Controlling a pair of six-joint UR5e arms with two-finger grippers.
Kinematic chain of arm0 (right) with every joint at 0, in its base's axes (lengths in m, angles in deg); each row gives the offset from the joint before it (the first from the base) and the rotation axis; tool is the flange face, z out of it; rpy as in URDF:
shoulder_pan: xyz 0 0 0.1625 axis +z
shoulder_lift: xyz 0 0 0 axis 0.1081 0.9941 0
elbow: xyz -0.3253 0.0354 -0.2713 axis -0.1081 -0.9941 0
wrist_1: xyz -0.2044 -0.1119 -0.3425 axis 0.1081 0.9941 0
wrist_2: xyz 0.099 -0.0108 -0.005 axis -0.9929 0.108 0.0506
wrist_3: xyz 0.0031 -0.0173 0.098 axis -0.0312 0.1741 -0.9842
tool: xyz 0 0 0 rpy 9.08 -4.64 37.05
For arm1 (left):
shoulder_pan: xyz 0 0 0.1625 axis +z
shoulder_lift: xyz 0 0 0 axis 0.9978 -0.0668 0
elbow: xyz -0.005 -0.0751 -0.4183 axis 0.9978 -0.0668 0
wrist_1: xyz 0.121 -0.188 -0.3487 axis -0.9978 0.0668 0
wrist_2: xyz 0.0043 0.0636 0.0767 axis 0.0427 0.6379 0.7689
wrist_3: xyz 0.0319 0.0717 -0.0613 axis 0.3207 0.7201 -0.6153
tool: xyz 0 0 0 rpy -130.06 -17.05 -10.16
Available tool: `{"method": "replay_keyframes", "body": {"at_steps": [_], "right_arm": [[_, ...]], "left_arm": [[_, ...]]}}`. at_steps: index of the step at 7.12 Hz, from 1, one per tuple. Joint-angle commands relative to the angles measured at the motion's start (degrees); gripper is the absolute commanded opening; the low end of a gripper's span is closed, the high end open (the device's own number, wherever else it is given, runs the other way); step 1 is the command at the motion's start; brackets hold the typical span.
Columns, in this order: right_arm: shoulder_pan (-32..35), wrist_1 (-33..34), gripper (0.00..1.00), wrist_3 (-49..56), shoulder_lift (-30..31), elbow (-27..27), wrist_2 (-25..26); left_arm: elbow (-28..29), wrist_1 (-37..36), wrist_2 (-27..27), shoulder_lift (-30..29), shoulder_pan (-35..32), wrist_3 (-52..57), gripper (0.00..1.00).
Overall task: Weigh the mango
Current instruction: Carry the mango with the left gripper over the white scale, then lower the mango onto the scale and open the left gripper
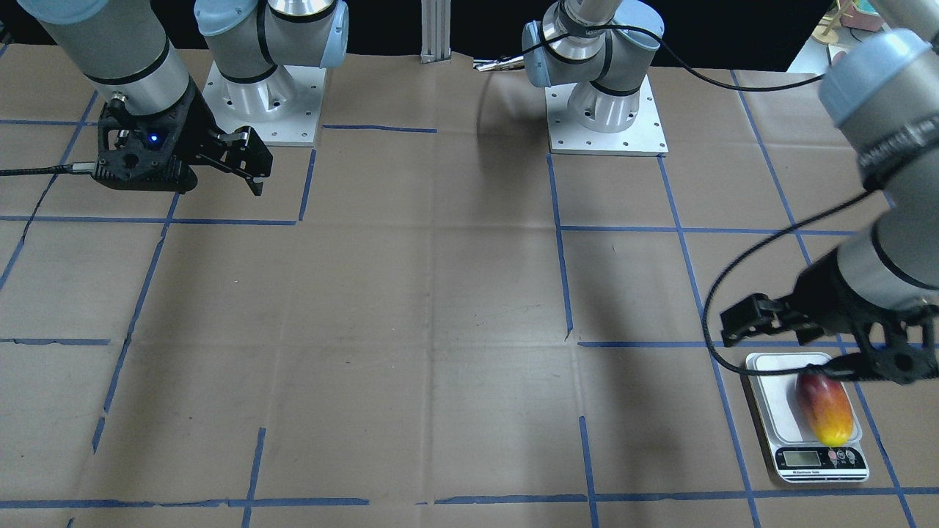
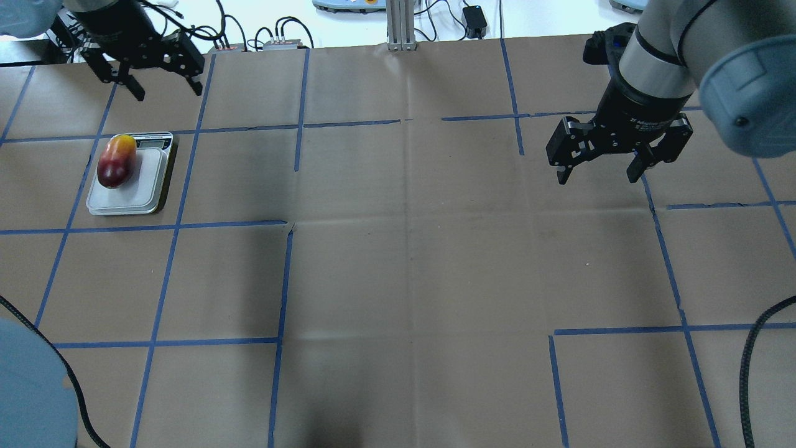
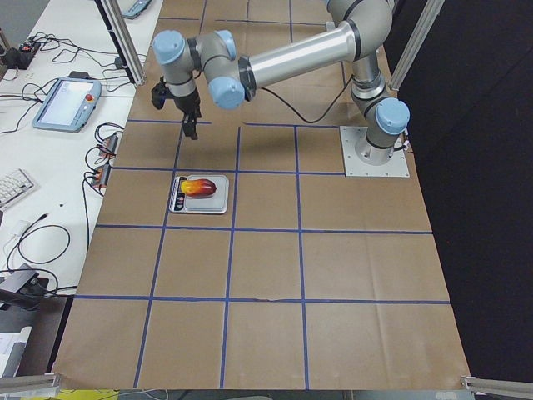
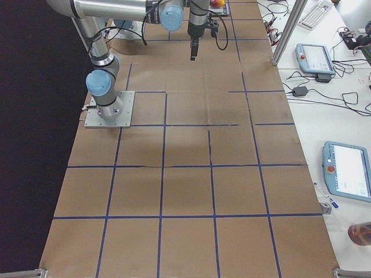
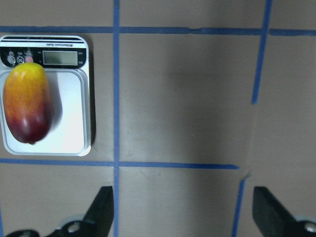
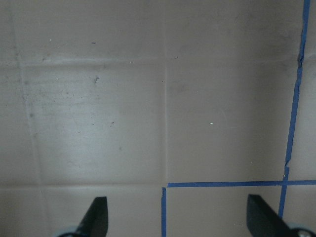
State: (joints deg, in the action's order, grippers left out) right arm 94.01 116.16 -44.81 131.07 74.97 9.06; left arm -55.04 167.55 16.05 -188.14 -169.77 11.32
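Brown paper covers the table (image 2: 398, 280), gridded with blue tape (image 2: 236, 223); a bench with a teach pendant (image 4: 346, 178) runs along its far edge. A white scale (image 2: 149, 186) sits inside one grid square. On its platform lies the mango (image 2: 116, 162), smooth, dark red shading to yellow (yellow end beside the display (image 5: 60, 58)). The left gripper (image 2: 168, 92) hangs raised near the scale, fingers spread, holding nothing. The right gripper (image 2: 598, 177), also spread, hovers well apart from the scale, a wide stretch of paper between.

The mango (image 2: 116, 161), dark red shading to yellow, lies on its side along the left part of the white scale (image 2: 146, 183). Its yellow end is by the display (image 2: 153, 144), far left on the table (image 2: 398, 280).
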Motion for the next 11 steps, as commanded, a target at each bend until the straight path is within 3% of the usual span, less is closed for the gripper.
{"method": "replay_keyframes", "body": {"at_steps": [1,3,6,11], "right_arm": [[0.0,0.0,1.00,0.0,0.0,0.0,0.0],[0.0,0.0,1.00,0.0,0.0,0.0,0.0],[0.0,0.0,1.00,0.0,0.0,0.0,0.0],[0.0,0.0,1.00,0.0,0.0,0.0,0.0]], "left_arm": [[-0.2,1.3,0.3,2.3,-8.2,-9.6,1.00],[-1.8,3.6,0.3,3.0,-8.2,-9.3,1.00],[-10.1,2.2,0.1,8.0,-7.6,-7.5,1.00],[-11.1,0.4,0.2,8.3,-6.4,-6.6,1.00]]}}
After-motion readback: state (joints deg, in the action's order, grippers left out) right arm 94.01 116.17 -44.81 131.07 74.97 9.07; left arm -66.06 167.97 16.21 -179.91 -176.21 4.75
